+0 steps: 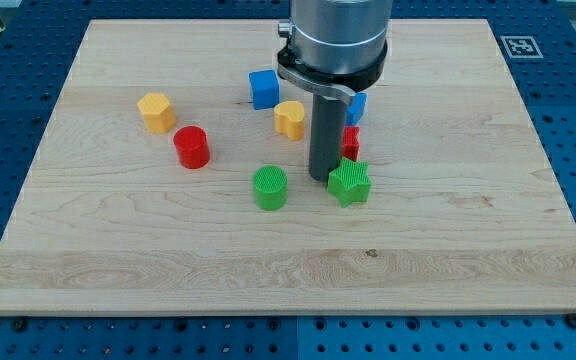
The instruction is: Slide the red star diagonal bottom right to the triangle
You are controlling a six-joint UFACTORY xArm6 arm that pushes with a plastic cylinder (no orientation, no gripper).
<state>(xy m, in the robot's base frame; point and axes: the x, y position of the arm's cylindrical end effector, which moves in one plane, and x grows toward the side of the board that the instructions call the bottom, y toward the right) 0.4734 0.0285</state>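
Red star (350,143) behind rod | my tip (322,178) touching green star (349,184)

Our body shows only as its lowest part, entering from the view's top. We have a broad round housing of brushed silver-grey metal (335,30), smooth and cylindrical, with soft vertical highlights. Beneath it sits a thin dark band, then a pale metal collar ring (320,80) whose rim flares out a little at the view's left. From the collar hangs our straight dark grey rod (324,135), plain and matte, ending in our tip (323,177).
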